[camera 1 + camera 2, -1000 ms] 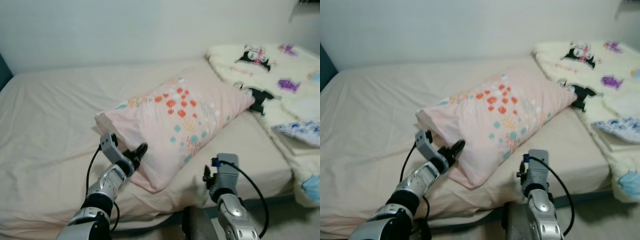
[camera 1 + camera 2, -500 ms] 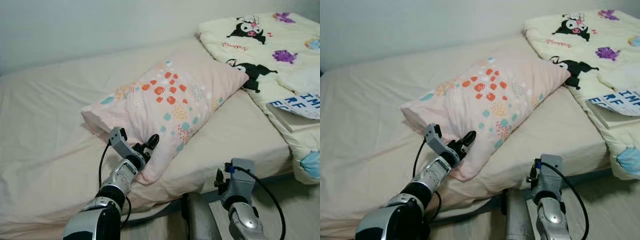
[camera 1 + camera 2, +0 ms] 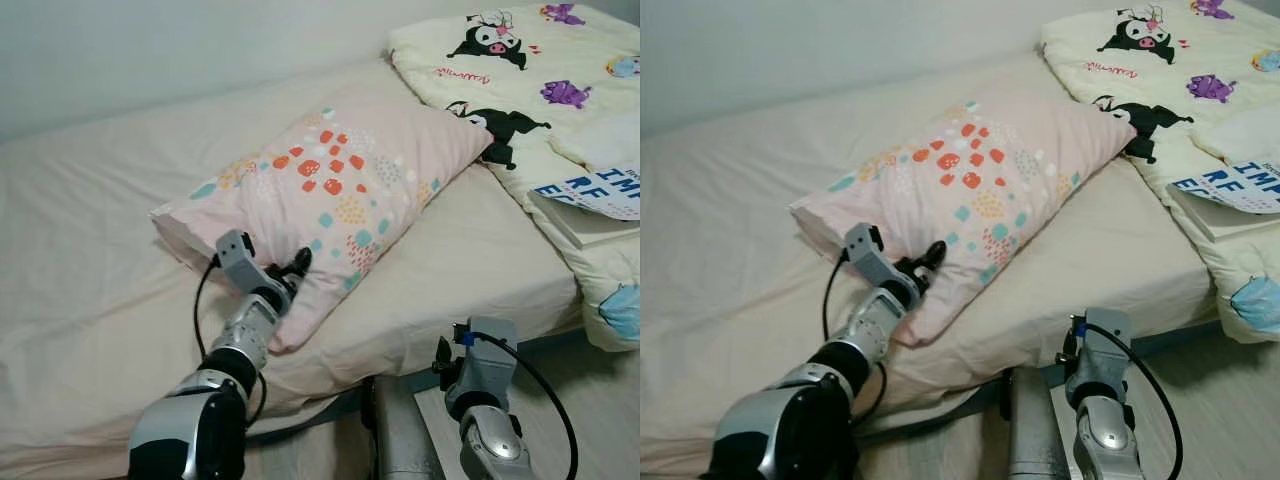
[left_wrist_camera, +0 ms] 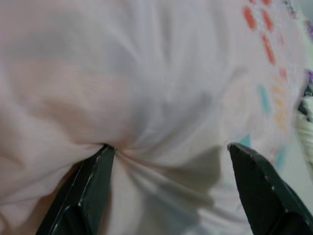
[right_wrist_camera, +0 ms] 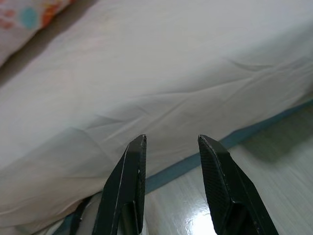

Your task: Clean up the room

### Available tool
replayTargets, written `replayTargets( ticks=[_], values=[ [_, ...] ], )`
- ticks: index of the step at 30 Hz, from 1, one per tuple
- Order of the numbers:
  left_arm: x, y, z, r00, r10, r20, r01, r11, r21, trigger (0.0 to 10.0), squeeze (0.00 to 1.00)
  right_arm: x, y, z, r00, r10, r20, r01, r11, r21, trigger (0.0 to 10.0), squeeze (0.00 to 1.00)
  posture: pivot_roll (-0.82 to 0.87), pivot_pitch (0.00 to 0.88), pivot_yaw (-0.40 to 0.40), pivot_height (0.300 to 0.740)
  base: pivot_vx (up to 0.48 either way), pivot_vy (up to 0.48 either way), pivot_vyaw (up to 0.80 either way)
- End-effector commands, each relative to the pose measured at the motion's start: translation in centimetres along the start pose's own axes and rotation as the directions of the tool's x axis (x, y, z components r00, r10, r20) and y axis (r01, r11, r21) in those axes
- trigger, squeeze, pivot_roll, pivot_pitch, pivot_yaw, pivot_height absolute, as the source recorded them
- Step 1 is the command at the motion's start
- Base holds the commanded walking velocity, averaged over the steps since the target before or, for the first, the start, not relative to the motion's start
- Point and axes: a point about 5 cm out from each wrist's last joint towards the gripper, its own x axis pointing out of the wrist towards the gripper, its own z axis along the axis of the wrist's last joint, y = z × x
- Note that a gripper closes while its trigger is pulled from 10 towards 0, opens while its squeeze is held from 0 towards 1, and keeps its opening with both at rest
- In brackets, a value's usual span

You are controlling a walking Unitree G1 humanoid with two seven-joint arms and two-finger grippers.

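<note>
A pink pillow (image 3: 340,190) with orange and teal dots lies slantwise on the beige bed (image 3: 90,230). My left gripper (image 3: 285,275) is pressed into the pillow's near edge. In the left wrist view its fingers (image 4: 93,181) stand wide apart, open, with pillow fabric (image 4: 161,88) bulging and puckering between them. My right gripper (image 5: 171,139) hangs low in front of the bed's side. It is open, with nothing between its fingers (image 5: 127,186).
A cream blanket (image 3: 540,70) with cartoon prints covers the bed's right end. A white book (image 3: 590,200) lies on it. The mattress edge and a teal bed frame (image 5: 205,154) run just ahead of the right gripper, with pale floor (image 3: 600,400) below.
The camera has shifted, so the bed sits higher and further left in the picture. My left gripper has stayed at the pillow's near edge, pushed slightly further into it.
</note>
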Motion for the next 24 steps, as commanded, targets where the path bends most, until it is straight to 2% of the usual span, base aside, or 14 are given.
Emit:
replayTargets(
  ticks=[1, 2, 4, 5, 6, 7, 8, 10, 12, 15, 17, 20, 24],
  values=[
    [-0.6, 2.8, 1.5, 0.995, 0.091, 0.045, -0.093, 0.995, 0.043, 10.0, 1.0, -0.3, 0.3, -0.2, 1.0, 0.004, -0.019, -0.004, 1.0, 0.001, 10.0, 0.0, -0.26, 0.25, 0.112, 0.508, 0.0, 0.0, 0.0],
    [-0.6, 2.8, 1.5, 0.995, 0.091, 0.045, -0.093, 0.995, 0.043, 10.0, 1.0, -0.3, 0.3, -0.2, 1.0, 0.004, -0.019, -0.004, 1.0, 0.001, 10.0, 0.0, -0.26, 0.25, 0.112, 0.508, 0.0, 0.0, 0.0],
    [-0.9, 4.3, 2.8, 0.983, 0.159, 0.086, -0.163, 0.986, 0.038, 10.0, 1.0, -0.2, 0.4, -0.1, 1.0, 0.012, -0.021, -0.012, 1.0, 0.002, 10.0, 0.0, -0.26, 0.253, 0.108, 0.508, 0.0, 0.0, 0.0],
    [-0.9, 4.3, 2.8, 0.983, 0.159, 0.086, -0.163, 0.986, 0.038, 10.0, 1.0, -0.2, 0.4, -0.1, 1.0, 0.012, -0.021, -0.012, 1.0, 0.002, 10.0, 0.0, -0.26, 0.253, 0.108, 0.508, 0.0, 0.0, 0.0],
    [-1.3, 5.5, 3.8, 0.968, 0.219, 0.12, -0.224, 0.974, 0.03, 10.0, 1.0, -0.1, 0.6, -0.1, 1.0, 0.017, -0.021, -0.017, 1.0, 0.002, 10.0, 0.0, -0.26, 0.257, 0.107, 0.508, 0.0, 0.0, 0.0],
    [-1.3, 5.5, 3.8, 0.968, 0.219, 0.12, -0.224, 0.974, 0.03, 10.0, 1.0, -0.1, 0.6, -0.1, 1.0, 0.017, -0.021, -0.017, 1.0, 0.002, 10.0, 0.0, -0.26, 0.257, 0.107, 0.508, 0.0, 0.0, 0.0],
    [-1.6, 6.4, 4.2, 0.954, 0.267, 0.136, -0.273, 0.961, 0.034, 10.0, 1.0, -0.1, 0.6, 0.0, 1.0, 0.017, -0.021, -0.017, 1.0, 0.002, 10.0, 0.0, -0.26, 0.256, 0.108, 0.508, 0.0, 0.0, 0.0],
    [-1.7, 6.6, 4.3, 0.95, 0.28, 0.138, -0.287, 0.957, 0.033, 10.0, 1.0, -0.1, 0.6, 0.0, 1.0, 0.017, -0.021, -0.017, 1.0, 0.002, 10.0, 0.0, -0.26, 0.256, 0.108, 0.508, 0.0, 0.0, 0.0],
    [-2.2, 7.7, 4.7, 0.924, 0.348, 0.158, -0.35, 0.937, -0.011, 10.0, 1.0, -0.2, 0.5, 0.1, 1.0, 0.014, -0.02, -0.014, 1.0, 0.002, 10.0, 0.0, -0.27, 0.255, 0.111, 0.508, 0.0, 0.0, 0.0],
    [-2.5, 8.2, 4.9, 0.91, 0.379, 0.169, -0.376, 0.925, -0.05, 10.0, 1.0, -0.2, 0.4, 0.1, 1.0, 0.012, -0.02, -0.012, 1.0, 0.001, 10.0, 0.0, -0.27, 0.257, 0.112, 0.508, 0.0, 0.0, 0.0],
    [-2.8, 9.0, 5.0, 0.89, 0.424, 0.168, -0.414, 0.906, -0.089, 10.0, 1.0, -0.3, 0.2, 0.1, 1.0, 0.006, -0.02, -0.006, 1.0, 0.002, 10.0, 0.0, -0.26, 0.257, 0.115, 0.508, 0.0, 0.0, 0.0],
    [-2.8, 8.7, 4.0, 0.911, 0.395, 0.12, -0.383, 0.917, -0.113, 10.0, 1.0, -0.4, 0.2, 0.0, 1.0, 0.003, -0.022, -0.002, 1.0, 0.003, 10.0, 0.0, -0.26, 0.254, 0.117, 0.508, 0.0, 0.0, 0.0],
    [-2.3, 7.7, 2.7, 0.942, 0.326, 0.078, -0.312, 0.938, -0.155, 10.0, 1.0, -0.4, 0.3, 0.0, 1.0, 0.005, -0.024, -0.005, 1.0, 0.004, 10.0, 0.0, -0.26, 0.26, 0.113, 0.508, 0.0, 0.0, 0.0]
  ],
)
